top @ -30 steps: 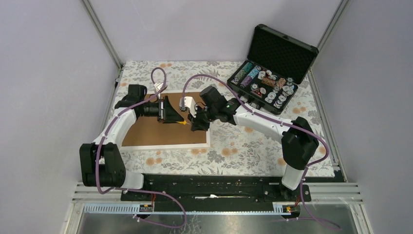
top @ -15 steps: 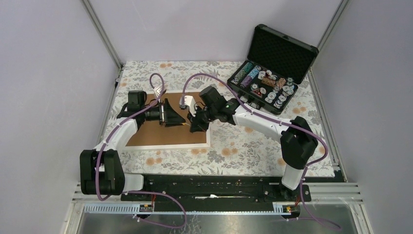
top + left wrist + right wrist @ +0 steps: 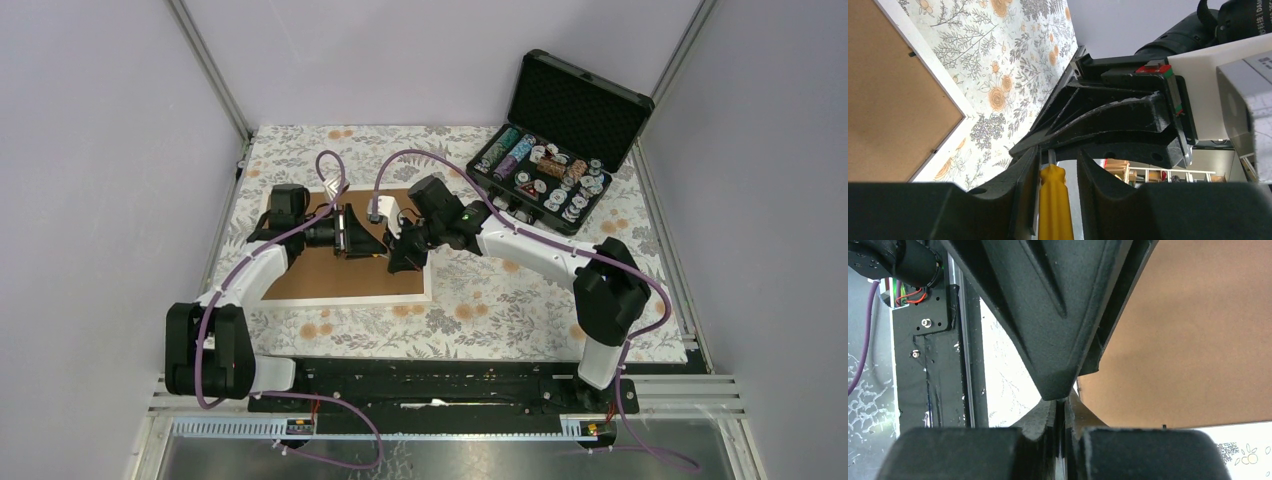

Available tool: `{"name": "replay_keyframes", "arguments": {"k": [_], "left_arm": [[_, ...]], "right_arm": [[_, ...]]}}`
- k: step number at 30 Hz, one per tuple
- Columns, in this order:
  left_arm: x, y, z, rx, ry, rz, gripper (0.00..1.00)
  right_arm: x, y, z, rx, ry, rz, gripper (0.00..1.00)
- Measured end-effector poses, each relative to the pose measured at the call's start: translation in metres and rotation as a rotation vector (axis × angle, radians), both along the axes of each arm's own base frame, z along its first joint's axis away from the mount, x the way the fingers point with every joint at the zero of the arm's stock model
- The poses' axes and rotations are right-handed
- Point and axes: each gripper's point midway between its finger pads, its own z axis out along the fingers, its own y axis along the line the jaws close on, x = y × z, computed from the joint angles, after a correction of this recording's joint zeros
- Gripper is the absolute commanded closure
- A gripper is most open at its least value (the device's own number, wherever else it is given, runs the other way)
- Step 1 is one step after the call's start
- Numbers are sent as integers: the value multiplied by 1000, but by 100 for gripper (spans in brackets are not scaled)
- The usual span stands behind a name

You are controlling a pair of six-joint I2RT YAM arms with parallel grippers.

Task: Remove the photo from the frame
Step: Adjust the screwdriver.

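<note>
Frame (image 3: 340, 276), brown fibreboard back up; left fingers (image 3: 1020, 196) apart round yellow screwdriver (image 3: 1053, 200), right fingers (image 3: 1042, 421) clamping it.

Cut-off "DAM" lettering on black motor housing (image 3: 1244, 19)

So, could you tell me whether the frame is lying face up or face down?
Face down: the frame lies flat, with its brown back board facing up inside the white border.

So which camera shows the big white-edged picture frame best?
The top external view: the white-bordered rectangular frame with brown fibreboard back lies nearly whole, arms over part. Left wrist shows one corner; right wrist brown backing and part of the white border.
</note>
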Motion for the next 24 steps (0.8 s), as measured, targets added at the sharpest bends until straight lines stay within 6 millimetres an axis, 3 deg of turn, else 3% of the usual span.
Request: {"name": "replay_keyframes", "arguments": {"k": [5,8,10,11,13,15,17,20,24], "left_arm": [[2,0,-4,10,10,10,72],[3,0,-5,15,9,13,85],[3,-1,-7,20,7,13,100],[2,-2,-8,20,4,13,100],[2,-2,-10,16,12,18,100],[3,1,-13,15,28,35,100],[8,8,-16,19,37,69,100],[25,29,-19,35,35,167,100],[39,43,-27,61,6,243,100]], "right_arm": [[0,0,0,-3,4,-3,100],[0,-1,0,-3,6,-5,100],[0,-2,-1,-11,13,-9,81],[0,-2,-2,-16,17,-12,68],[0,-2,-4,-19,30,-17,32],[4,0,-2,-9,31,-32,11],[11,0,2,9,40,-63,1],[36,-5,9,47,61,-168,0],[83,-37,19,110,145,-368,0]]}}
